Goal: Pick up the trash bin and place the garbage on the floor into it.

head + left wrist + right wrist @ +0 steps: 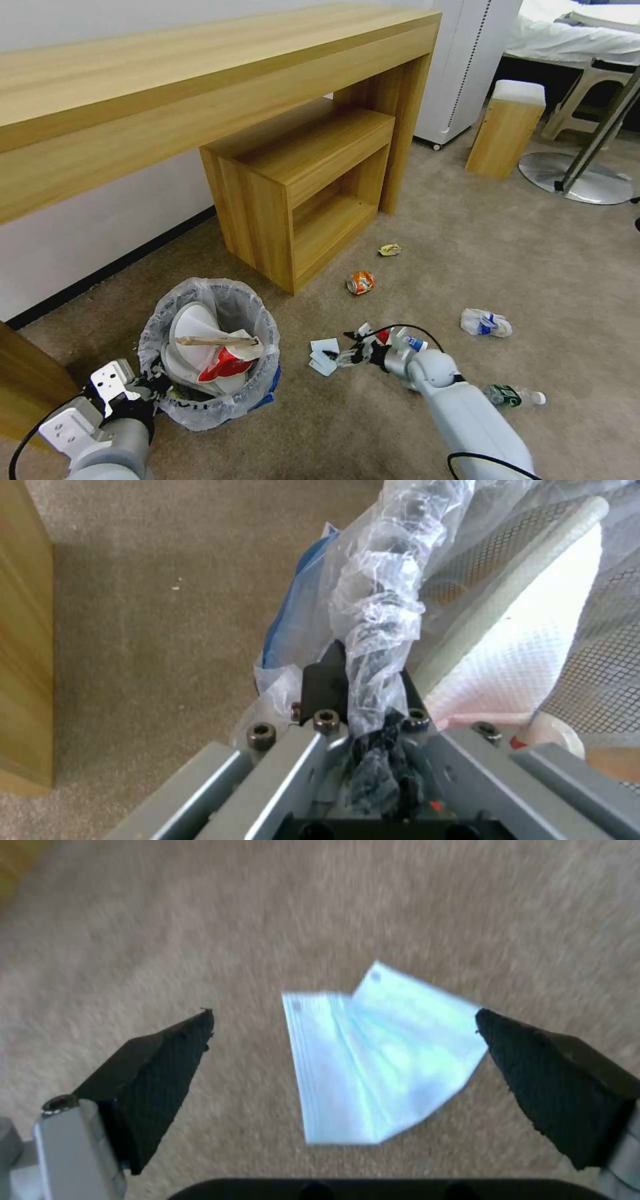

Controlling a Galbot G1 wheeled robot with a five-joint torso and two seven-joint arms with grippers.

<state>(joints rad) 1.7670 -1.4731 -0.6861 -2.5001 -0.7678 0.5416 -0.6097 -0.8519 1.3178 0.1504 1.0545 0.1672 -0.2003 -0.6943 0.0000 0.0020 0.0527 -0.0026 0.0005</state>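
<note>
Pinching crinkly bag rim of trash bin, left gripper, right gripper fingers spread over pale flat face mask.

The left gripper sits low at the robot's left, its fingers clamped together; the right arm reaches forward and down, the right gripper spread wide, fingertips pointing downward

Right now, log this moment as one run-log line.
left gripper: shut on trash bin rim | right gripper: open above white-blue face mask on floor | bin holds slippers, cup
</note>
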